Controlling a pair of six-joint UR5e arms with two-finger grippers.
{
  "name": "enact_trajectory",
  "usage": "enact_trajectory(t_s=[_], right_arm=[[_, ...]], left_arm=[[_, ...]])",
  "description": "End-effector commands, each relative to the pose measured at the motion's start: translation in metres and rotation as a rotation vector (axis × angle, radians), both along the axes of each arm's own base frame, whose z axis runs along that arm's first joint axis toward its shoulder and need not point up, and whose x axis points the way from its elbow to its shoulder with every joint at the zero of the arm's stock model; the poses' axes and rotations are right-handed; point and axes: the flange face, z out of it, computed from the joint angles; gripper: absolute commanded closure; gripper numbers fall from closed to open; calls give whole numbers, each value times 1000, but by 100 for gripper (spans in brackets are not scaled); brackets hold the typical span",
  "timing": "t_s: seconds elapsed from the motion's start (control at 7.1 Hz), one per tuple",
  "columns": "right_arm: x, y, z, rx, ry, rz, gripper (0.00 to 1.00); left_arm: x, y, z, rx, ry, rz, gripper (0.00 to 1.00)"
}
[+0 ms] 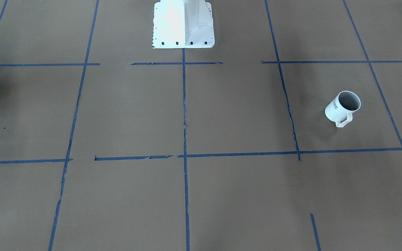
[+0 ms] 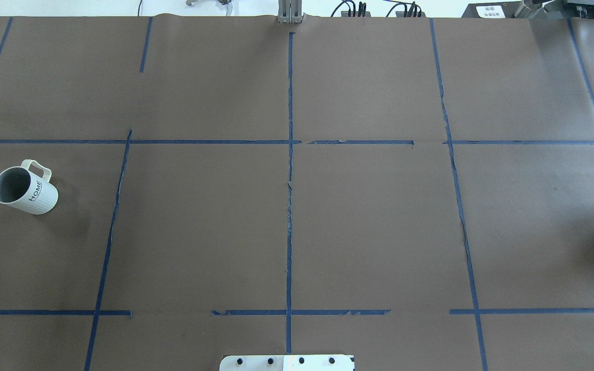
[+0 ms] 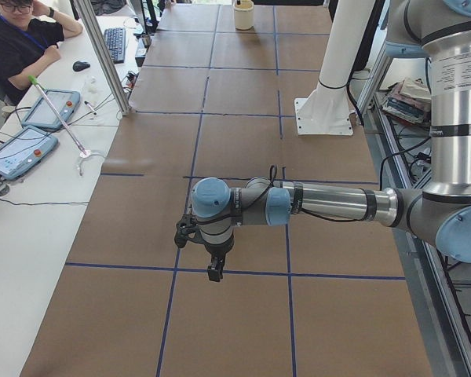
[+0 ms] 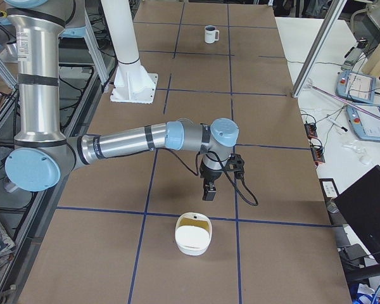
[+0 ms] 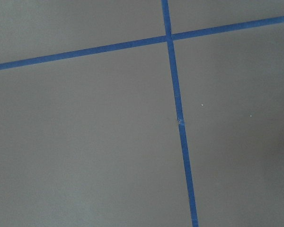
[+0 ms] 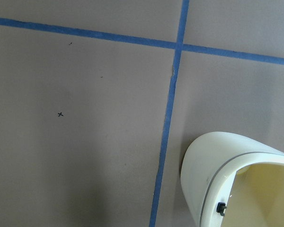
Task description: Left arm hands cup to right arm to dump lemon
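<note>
The white ribbed cup with "HOME" lettering stands upright on the brown table on my left side. Its handle points away from my base. It also shows in the overhead view and small at the far end of the exterior right view. Its grey inside shows no lemon. My left gripper shows only in the exterior left view, hanging over the table. My right gripper shows only in the exterior right view, just above a white bin. I cannot tell whether either is open or shut.
A white bin with a pale yellow inside sits on the table at my right end, and also shows in the right wrist view. Blue tape lines grid the table. The white arm pedestal stands at the middle. An operator sits beside the table.
</note>
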Motion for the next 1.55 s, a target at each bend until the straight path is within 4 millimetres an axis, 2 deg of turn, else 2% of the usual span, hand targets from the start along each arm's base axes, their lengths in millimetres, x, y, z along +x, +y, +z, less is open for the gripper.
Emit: enact_trajectory(t_s=[0.0,0.28,0.42,1.41], right_arm=[[1,9,8,-12,1,-1,0],[15,41,36,91,-10,22,0],[22,52,42,98,-14,36,0],[22,51,41,104,-10,35,0]], left_arm=[[0,0,0,-3,1,-1,0],[0,-1,-2,3,2,0,0],[0,-1,-2,6,1,0,0],[1,2,0,5,-1,6,0]])
